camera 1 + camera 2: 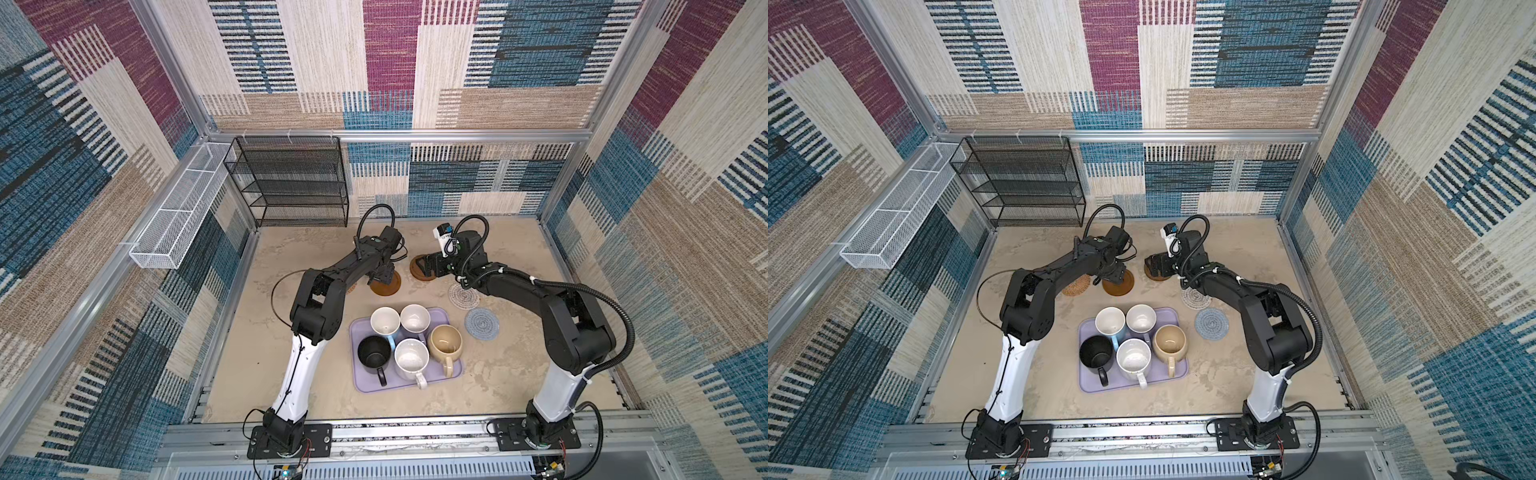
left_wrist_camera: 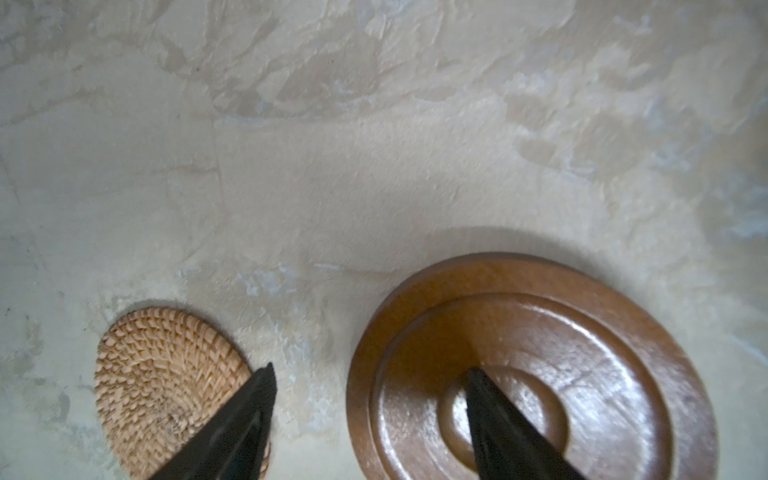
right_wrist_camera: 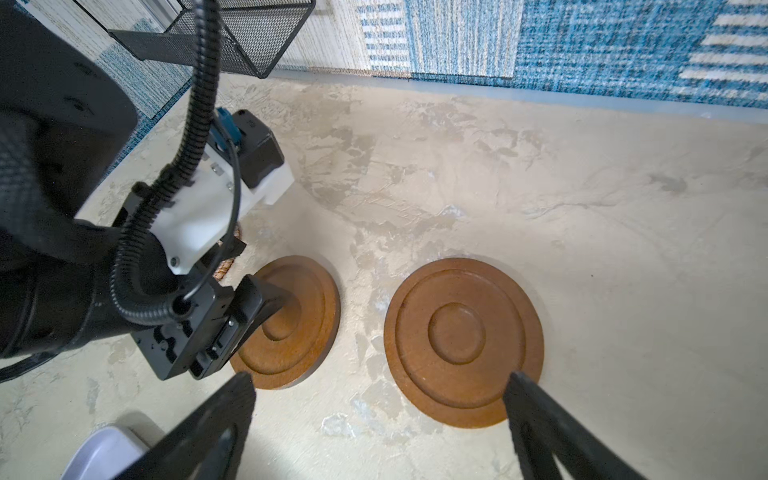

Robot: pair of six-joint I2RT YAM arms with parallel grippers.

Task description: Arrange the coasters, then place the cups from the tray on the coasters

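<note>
Two smooth brown coasters lie at the back. My left gripper [image 1: 384, 276] is open over the left one [image 1: 388, 286]; in the left wrist view one fingertip [image 2: 478, 386] hangs over its centre dimple and the other stands beside the rattan coaster [image 2: 166, 374]. My right gripper [image 1: 426, 266] is open, well above the table, with the other brown coaster [image 3: 461, 340] between its fingers in the right wrist view. The white crochet coaster [image 1: 463, 296] and grey-blue coaster [image 1: 482, 324] lie right of the lavender tray [image 1: 361, 384]. On the tray stand the light blue [image 1: 385, 321], lavender [image 1: 414, 318], black [image 1: 375, 351], speckled white [image 1: 411, 359] and beige [image 1: 445, 341] cups.
A black mesh shelf rack [image 1: 291, 183] stands against the back wall at the left. A white wire basket [image 1: 174, 224] hangs on the left wall. Bare table shows in front of the tray and at the far right.
</note>
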